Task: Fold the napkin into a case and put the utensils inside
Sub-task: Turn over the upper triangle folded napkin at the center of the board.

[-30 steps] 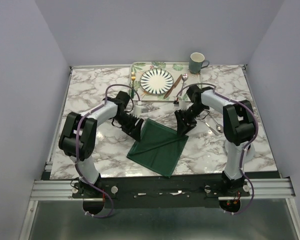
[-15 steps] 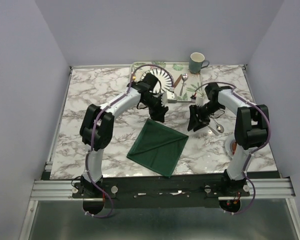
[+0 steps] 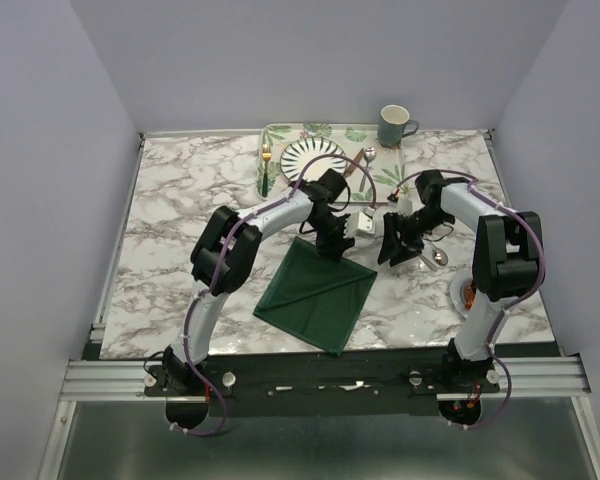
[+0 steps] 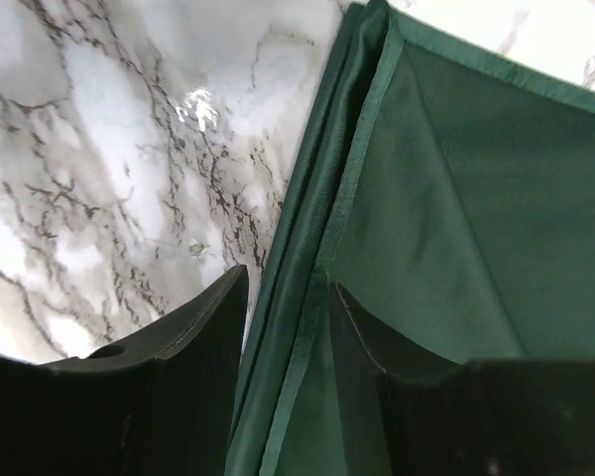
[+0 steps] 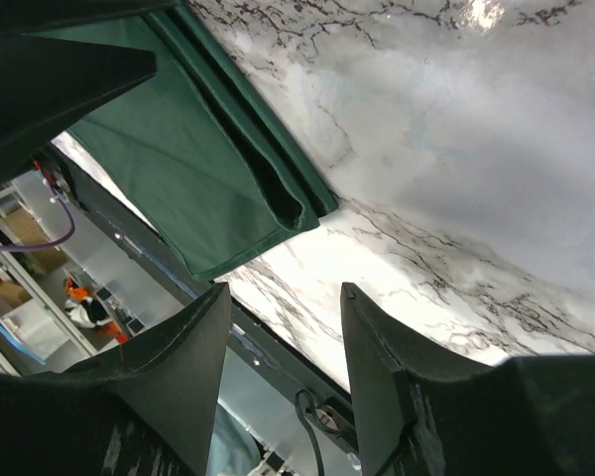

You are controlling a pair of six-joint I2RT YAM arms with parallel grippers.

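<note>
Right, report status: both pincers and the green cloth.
Left pincer open, straddling a layered edge of the dark green cloth napkin. Right pincer open, empty, over the marble tabletop by the napkin's corner. Napkin flat, folding unfinished. Nothing lying on it.

high rear overview, wrist views close on napkin (image 3: 318, 295)

A: How do the two arms look?
B: The left white arm with black joints (image 3: 275, 207) matches the right white arm with black joints (image 3: 470, 197). A thin purple cable (image 3: 189, 325) runs along each.
A: And the ends?
B: The left black two-finger gripper (image 4: 288, 297) and the right black two-finger gripper (image 5: 278, 317) have matte, wedge-shaped fingers (image 4: 178, 347).
</note>
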